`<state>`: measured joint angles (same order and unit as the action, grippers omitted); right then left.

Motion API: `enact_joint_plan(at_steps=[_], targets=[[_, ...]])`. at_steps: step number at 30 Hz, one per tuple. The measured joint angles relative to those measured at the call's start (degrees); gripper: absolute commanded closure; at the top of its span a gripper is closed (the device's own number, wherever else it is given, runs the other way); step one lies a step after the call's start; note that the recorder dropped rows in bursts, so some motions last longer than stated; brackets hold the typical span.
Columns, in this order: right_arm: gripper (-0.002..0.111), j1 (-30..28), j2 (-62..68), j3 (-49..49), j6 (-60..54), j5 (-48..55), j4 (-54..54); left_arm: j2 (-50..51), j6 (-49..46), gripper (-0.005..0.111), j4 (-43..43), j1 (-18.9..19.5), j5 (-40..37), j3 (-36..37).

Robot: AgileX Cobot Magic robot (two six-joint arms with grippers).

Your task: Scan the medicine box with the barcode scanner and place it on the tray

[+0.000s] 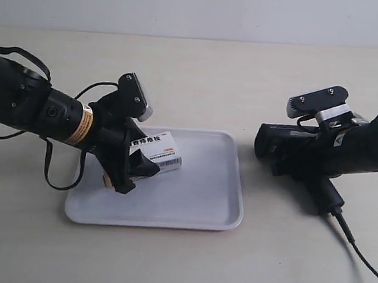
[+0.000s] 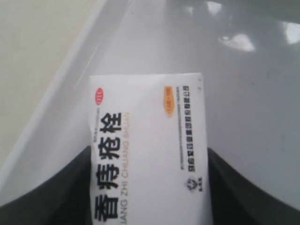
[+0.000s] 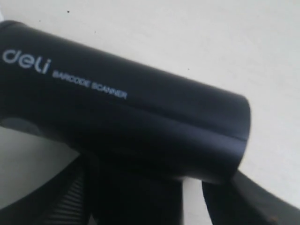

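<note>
Big glossy white tray (image 1: 189, 212), low rim, rounded corners, lying on a matte beige table (image 1: 195, 75). Over its left part, held by the left gripper (image 1: 135, 170): the box (image 1: 158, 152), smooth white carton, long axis pointing roughly across the tray toward the scanner (image 1: 295, 152). Clamped on both sides between dark fingers (image 2: 42, 197). Can't tell if touching the tray yet. Scanner: blocky black plastic, right gripper (image 3: 140, 197) closed on it, just off the tray's right edge.
</note>
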<state>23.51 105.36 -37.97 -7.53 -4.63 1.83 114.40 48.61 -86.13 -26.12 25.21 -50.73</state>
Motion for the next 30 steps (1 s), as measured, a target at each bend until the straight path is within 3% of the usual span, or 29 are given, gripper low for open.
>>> enact_joint_plan(at_steps=[1,2,5,7,12,15,18,23,25,30], targets=[[0.059,0.00,0.03,-0.03,0.00,-0.25,0.17,0.00,-0.13,0.012,0.05,0.00,0.00,-0.05],[0.046,0.00,0.13,-0.03,0.00,-0.36,0.28,0.38,-0.14,0.002,0.17,0.00,0.00,-0.05],[0.015,0.00,0.26,-0.03,1.41,-0.04,1.99,-0.01,0.07,0.002,0.19,0.00,-0.03,-0.15],[0.010,0.00,-0.22,-0.03,3.12,0.77,3.06,-1.94,0.07,0.002,-0.37,-0.04,-0.64,-0.15],[0.014,0.00,-8.93,-0.03,3.88,5.26,3.26,-11.98,8.82,0.002,-4.39,-0.13,-2.14,-0.04],[0.020,0.00,-17.40,-0.03,3.88,9.25,3.26,-19.29,19.04,0.006,-10.83,-0.02,-2.51,0.08],[0.039,0.00,-28.46,-0.03,3.88,12.36,3.38,-28.15,26.56,0.028,-12.68,0.86,-2.02,1.12],[0.094,0.00,-44.93,-0.03,3.88,13.67,3.38,-42.51,34.77,0.106,-13.15,5.36,-0.42,7.08],[0.108,0.00,-50.87,0.11,3.88,12.98,3.38,-48.62,37.14,0.104,-13.27,8.05,-0.41,11.40],[0.108,0.00,-60.73,4.11,4.28,9.95,3.48,-64.04,40.68,0.104,-12.64,13.52,-5.56,24.64]])
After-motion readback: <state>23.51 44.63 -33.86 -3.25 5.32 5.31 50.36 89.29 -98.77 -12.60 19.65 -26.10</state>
